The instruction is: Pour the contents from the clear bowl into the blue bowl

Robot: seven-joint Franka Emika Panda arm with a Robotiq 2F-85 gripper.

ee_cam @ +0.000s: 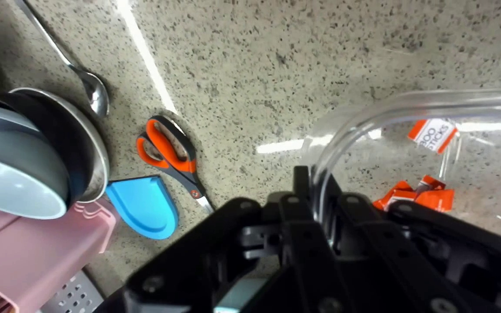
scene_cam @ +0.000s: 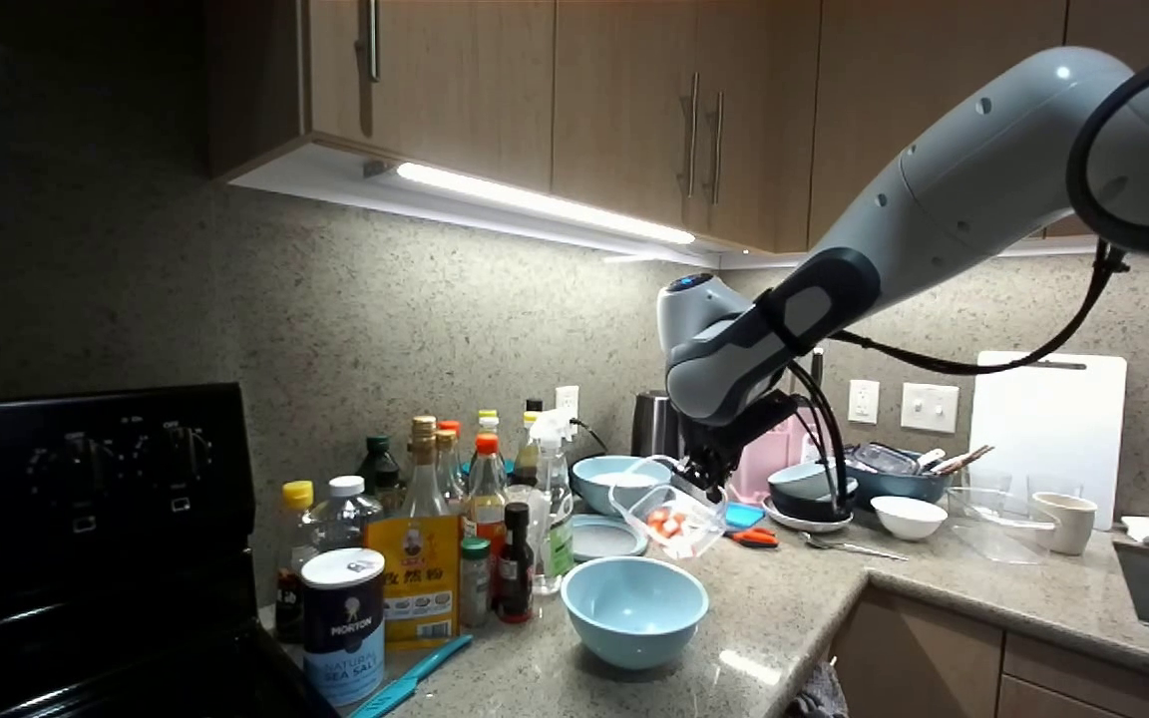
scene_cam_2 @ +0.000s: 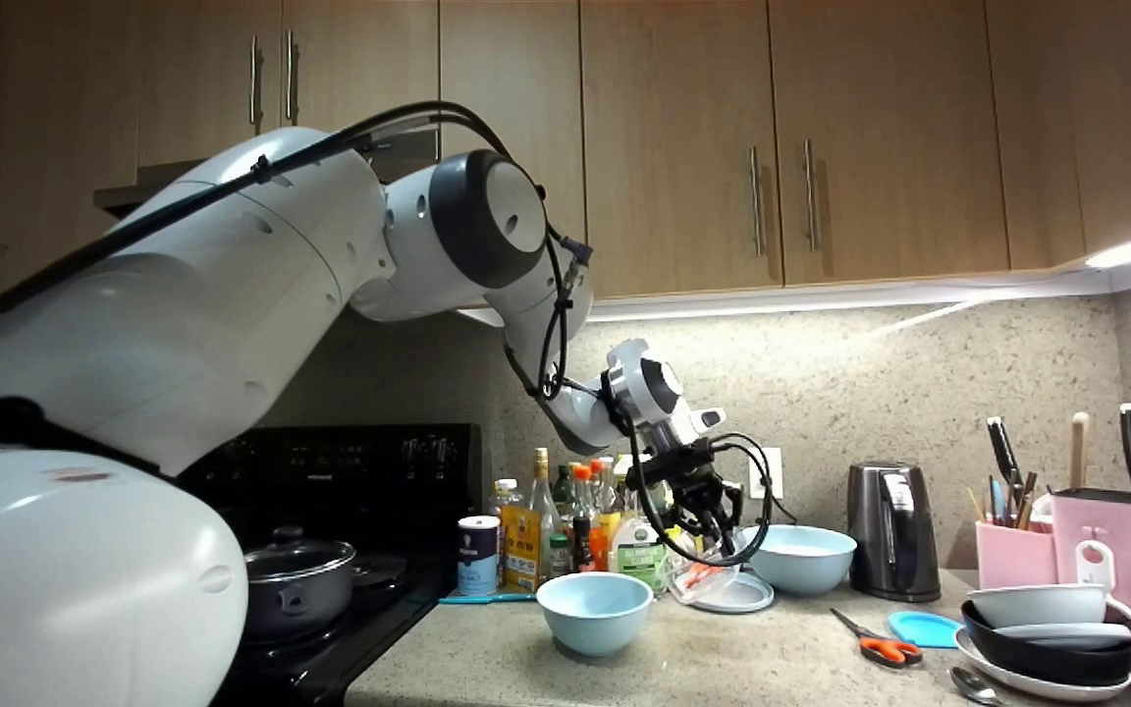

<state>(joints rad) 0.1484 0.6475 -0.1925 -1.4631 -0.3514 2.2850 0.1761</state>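
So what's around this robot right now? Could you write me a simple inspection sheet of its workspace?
Surface: speckled counter, with bright light reflections.
Job's things: clear bowl held, apparently tilted, orange-and-white packets inside; front blue bowl, probably the target, upright, nothing seen inside.
Clutter: rear blue bowl near the kettle, scissors, spoon, stacked bowls, bottles.
Grippers: one gripper, closed on the clear bowl's rim.
Cables: black cables along the arm, looping near the gripper.
Surroundings: black stove with a lidded pot, wooden cupboards, strip light switched on.
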